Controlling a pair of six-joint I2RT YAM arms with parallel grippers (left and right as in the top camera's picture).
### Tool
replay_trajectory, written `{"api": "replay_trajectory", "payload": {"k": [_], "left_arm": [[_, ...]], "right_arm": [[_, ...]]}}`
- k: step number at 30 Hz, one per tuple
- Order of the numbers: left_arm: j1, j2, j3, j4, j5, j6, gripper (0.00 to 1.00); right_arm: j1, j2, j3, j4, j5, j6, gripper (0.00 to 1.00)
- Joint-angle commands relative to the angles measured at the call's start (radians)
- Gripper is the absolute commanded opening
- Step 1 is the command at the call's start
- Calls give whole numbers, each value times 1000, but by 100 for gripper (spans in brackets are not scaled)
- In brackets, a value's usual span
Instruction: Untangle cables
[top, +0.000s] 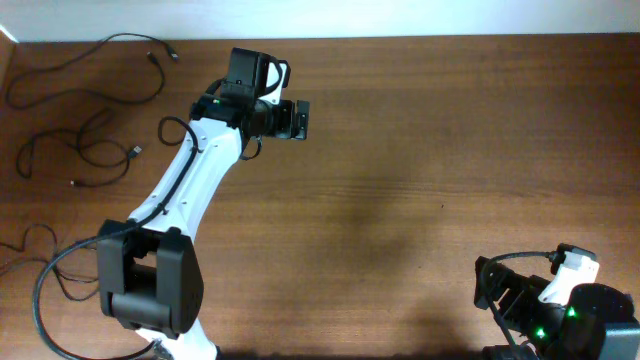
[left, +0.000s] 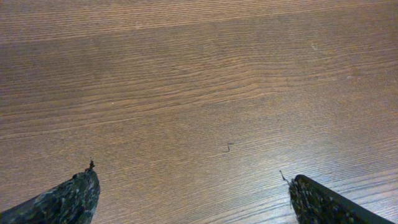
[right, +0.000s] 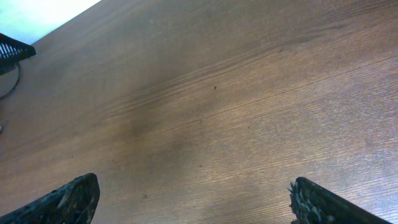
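Spanning the view, a brown wooden table (top: 420, 150) lies under the left gripper (left: 189, 186) and right gripper (right: 193, 193), both gaping wide over bare wood and holding nothing. Thin black cables (top: 133, 151) with small plug ends lie in loose loops along the table's far-left edge, well apart from both grippers.

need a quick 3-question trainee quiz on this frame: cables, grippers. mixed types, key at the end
1. True or false: the left gripper is holding one of the thin black flexible cables.
2. Multiple choice: in the overhead view, where on the brown wooden table do the cables lie? A) the upper-left part B) the centre C) the bottom right, beside the right arm.
3. Fill in: the right gripper has its jaws ____, with only bare table between them.

Key: 1 false; 2 A; 3 open.
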Motion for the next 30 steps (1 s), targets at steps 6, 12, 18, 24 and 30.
{"api": "replay_trajectory", "payload": {"k": [6, 12, 18, 24, 30], "left_arm": [[1, -18, 9, 2, 7, 16, 99], [2, -18, 9, 1, 7, 16, 99], [1, -18, 9, 1, 7, 16, 99], [2, -18, 9, 1, 7, 16, 99], [1, -18, 9, 1, 7, 16, 99]], "right_arm": [[5, -2, 0, 3, 24, -7, 98], [5, -24, -21, 19, 36, -85, 98], [7, -204, -299, 377, 38, -122, 98], [12, -364, -550, 699, 23, -238, 98], [8, -382, -702, 949, 31, -345, 98]]}}
